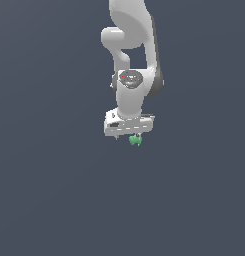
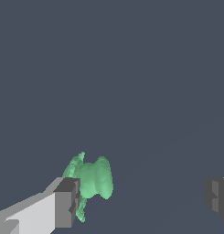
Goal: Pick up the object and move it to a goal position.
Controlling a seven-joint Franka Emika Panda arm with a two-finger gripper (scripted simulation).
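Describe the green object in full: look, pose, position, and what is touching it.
The object is small, bright green, matte and lumpy, with rounded lobes and a ragged edge. In the wrist view it sits against one of the fingers, far from the other, so the gripper is open, not clamping it. In the exterior view it shows just below the gripper body. Whether it rests on a surface is unclear.
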